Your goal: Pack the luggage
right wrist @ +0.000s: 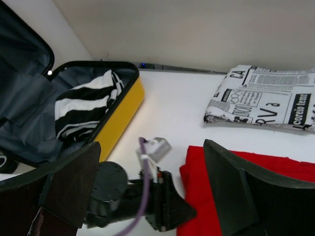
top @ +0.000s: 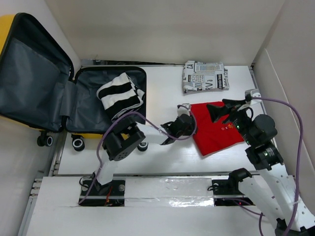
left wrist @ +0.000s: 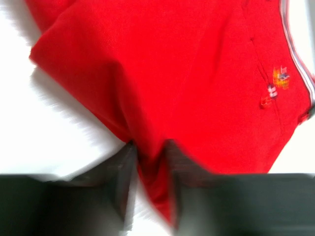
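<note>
One luggage [top: 34, 78], red shirt [top: 216, 132], two other garments [top: 120, 96] [top: 205, 77]

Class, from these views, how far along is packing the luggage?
Done: a striped garment lies in the open luggage. In hand: the left pincer seems to pinch the red shirt at its edge; the right pincer hangs open by it. Left: that shirt and the newsprint garment sit outside the luggage.

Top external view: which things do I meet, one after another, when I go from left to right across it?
Open lid of the luggage → black-and-white striped garment → left gripper → red shirt. The newspaper-print cloth and the right gripper overlap the shirt's left-to-right span, so I leave them out.
</note>
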`<action>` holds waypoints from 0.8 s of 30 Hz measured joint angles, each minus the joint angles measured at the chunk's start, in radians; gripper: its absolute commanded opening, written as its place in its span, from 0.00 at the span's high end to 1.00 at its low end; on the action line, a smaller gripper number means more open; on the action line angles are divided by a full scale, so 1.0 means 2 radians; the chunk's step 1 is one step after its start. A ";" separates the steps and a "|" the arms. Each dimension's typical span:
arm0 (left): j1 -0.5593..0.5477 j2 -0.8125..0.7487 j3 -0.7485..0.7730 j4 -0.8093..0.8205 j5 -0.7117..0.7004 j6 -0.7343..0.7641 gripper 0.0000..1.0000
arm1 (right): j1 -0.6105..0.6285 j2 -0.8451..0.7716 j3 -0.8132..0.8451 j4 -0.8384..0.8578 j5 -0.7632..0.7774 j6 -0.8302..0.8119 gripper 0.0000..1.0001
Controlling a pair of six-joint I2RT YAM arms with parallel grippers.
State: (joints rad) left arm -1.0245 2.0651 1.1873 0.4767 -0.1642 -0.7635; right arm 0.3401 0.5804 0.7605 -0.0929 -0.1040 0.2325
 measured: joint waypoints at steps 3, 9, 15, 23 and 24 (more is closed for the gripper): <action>0.010 -0.039 -0.055 -0.004 -0.017 -0.006 0.41 | 0.000 0.020 -0.006 0.008 -0.018 0.002 0.09; 0.012 -0.068 -0.085 -0.013 -0.044 -0.023 0.29 | 0.009 0.055 -0.009 0.023 -0.034 0.002 0.09; -0.006 -0.059 -0.063 -0.036 -0.059 -0.053 0.28 | 0.031 0.055 -0.010 0.037 -0.032 0.002 0.10; -0.015 0.029 0.053 -0.038 -0.044 -0.079 0.41 | 0.040 0.041 -0.011 0.038 -0.019 0.001 0.11; -0.015 0.039 0.065 -0.037 -0.043 -0.084 0.48 | 0.040 0.038 -0.011 0.038 -0.018 0.001 0.11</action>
State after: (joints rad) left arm -1.0542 2.1437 1.3182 0.4030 -0.2504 -0.9321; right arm 0.4202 0.6556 0.7391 -0.0170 -0.1406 0.2348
